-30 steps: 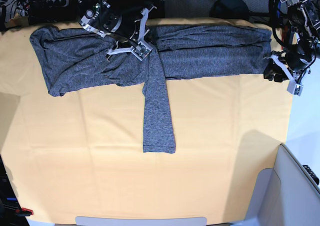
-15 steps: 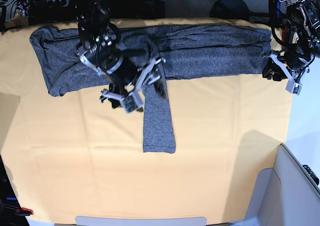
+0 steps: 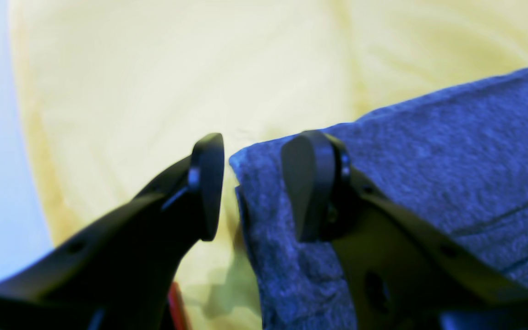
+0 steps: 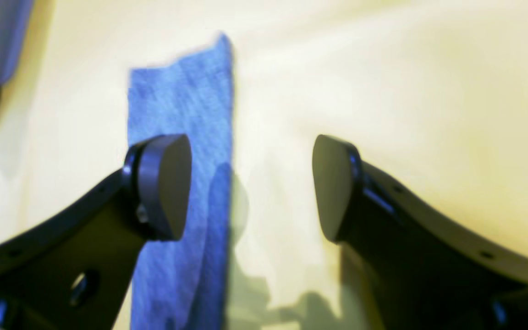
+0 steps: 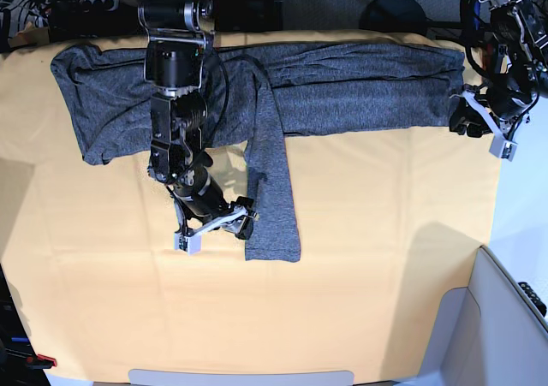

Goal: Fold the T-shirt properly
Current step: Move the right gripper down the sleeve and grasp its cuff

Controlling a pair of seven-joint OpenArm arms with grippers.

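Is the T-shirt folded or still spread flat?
Partly folded: the T-shirt lies as a long band across the yellow cloth, with one sleeve hanging out.

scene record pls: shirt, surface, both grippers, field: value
shirt: grey T-shirt folded into a band along the far edge, one strip hanging toward the near side
surface: yellow cloth
right gripper: open, at the strip's near end, left of it
left gripper: jaws straddle the shirt's end corner, gap on one side
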